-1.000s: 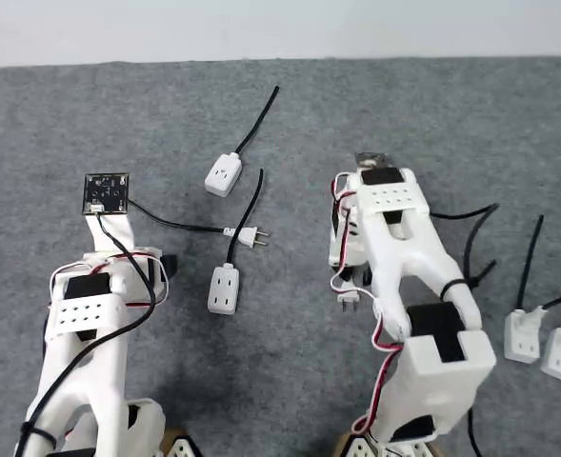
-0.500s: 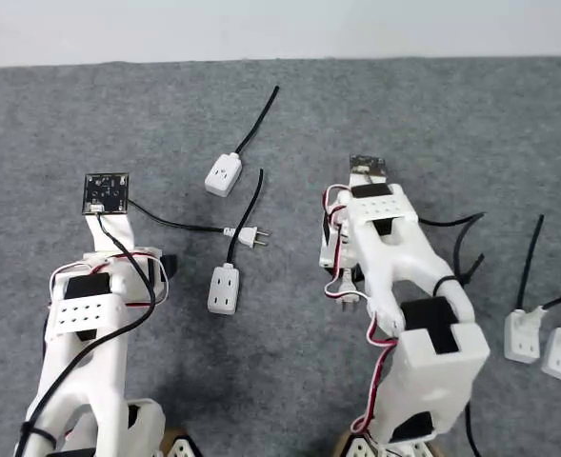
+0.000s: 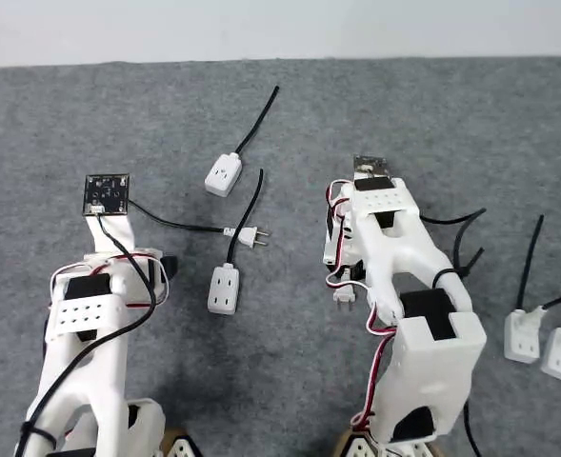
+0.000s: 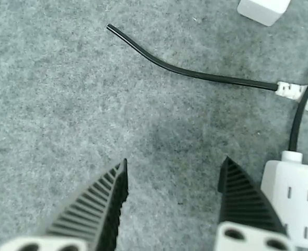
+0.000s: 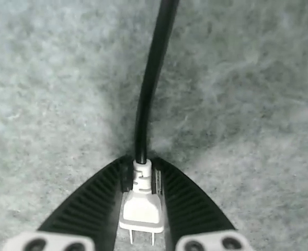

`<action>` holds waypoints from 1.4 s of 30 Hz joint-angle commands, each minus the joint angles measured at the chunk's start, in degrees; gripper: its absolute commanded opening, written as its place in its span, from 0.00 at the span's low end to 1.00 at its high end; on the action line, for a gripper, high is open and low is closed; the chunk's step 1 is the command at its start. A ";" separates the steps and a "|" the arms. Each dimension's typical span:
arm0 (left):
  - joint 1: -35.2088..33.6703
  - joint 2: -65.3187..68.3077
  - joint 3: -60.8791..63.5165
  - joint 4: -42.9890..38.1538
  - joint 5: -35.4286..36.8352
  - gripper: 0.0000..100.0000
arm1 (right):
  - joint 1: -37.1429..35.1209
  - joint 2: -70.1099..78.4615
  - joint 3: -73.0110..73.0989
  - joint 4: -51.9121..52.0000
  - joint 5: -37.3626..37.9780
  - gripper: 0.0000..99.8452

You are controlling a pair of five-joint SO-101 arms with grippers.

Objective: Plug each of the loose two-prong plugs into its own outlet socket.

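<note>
Right jaws pinch the plug [image 5: 141, 206], left jaws gape empty; pushed against a socket [image 3: 224, 288], my plug could pivot and miss.

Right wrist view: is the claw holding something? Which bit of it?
Yes. The right gripper is shut on a white two-prong plug, pinching the sides of its body where the black cord joins. The left gripper is open, holding nothing.

Between far socket [image 3: 223, 174] and near socket [image 3: 224, 288], loose plug [image 3: 249, 235]; spare sockets [image 3: 525, 336] rightward.
</note>
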 commanded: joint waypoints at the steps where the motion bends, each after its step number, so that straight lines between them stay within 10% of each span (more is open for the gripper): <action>1: 3.25 0.00 -0.48 -0.97 -0.35 0.27 | 0.22 -4.44 -1.32 1.80 -0.35 0.01; 13: 5.89 0.18 0.48 -0.09 -8.09 0.26 | -12.09 -38.11 5.36 2.77 4.13 0.01; 21: 5.54 2.02 0.22 -1.32 -8.53 0.03 | -25.98 -56.48 10.64 2.24 13.10 0.01; 31: 3.78 21.71 -17.19 13.80 -22.77 0.01 | -34.77 -58.42 15.12 -3.30 14.68 0.01; 42: 10.37 -0.18 1.01 10.55 -32.35 0.01 | -37.67 -52.97 21.19 -11.30 14.42 0.01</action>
